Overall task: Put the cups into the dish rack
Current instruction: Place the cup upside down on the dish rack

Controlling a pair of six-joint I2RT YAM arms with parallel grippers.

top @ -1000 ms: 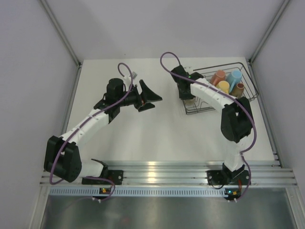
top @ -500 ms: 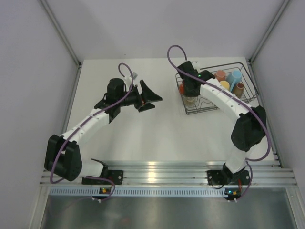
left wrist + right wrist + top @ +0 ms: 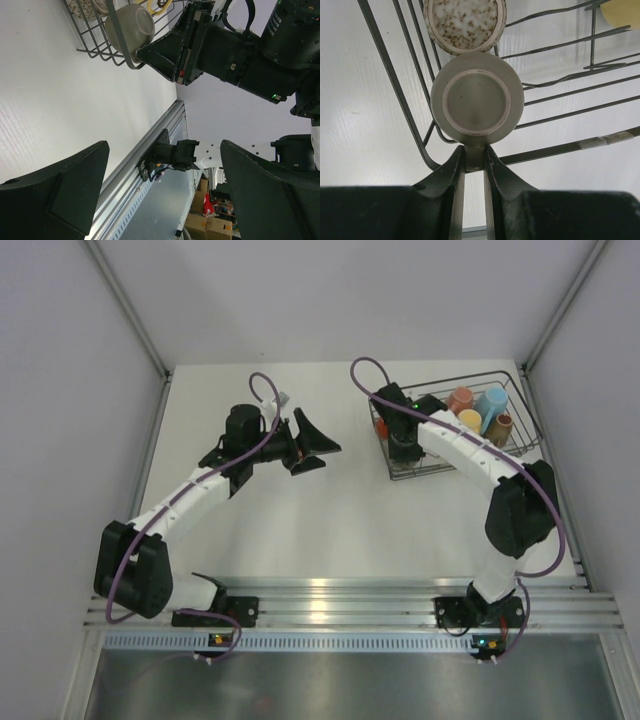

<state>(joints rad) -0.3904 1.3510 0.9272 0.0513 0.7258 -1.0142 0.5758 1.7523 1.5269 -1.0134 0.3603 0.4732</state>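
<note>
1. One grey-olive cup (image 3: 477, 96) is pinched by its handle in the right gripper (image 3: 474, 152), at the near-left corner of the dish rack (image 3: 395, 85).
2. Released over the rim wire, it could be tipped out or knocked against the speckled cup (image 3: 464, 17) beside it.
3. Right arm is extended over the rack; left gripper (image 3: 306, 446) is held wide open, empty, well apart.

arms: left arm (image 3: 188, 498) + right arm (image 3: 455, 440), white shells w/ chunky black joint housings | cables: purple cable (image 3: 262, 380) looped along each | left gripper (image 3: 328, 455): matte black wedge fingers (image 3: 60, 195), kinda shark-fin | right gripper (image 3: 474, 152): same black, curved inner edges | bases (image 3: 215, 608): black brackets | green led (image 3: 274, 96) lit on the right wrist housing
</note>
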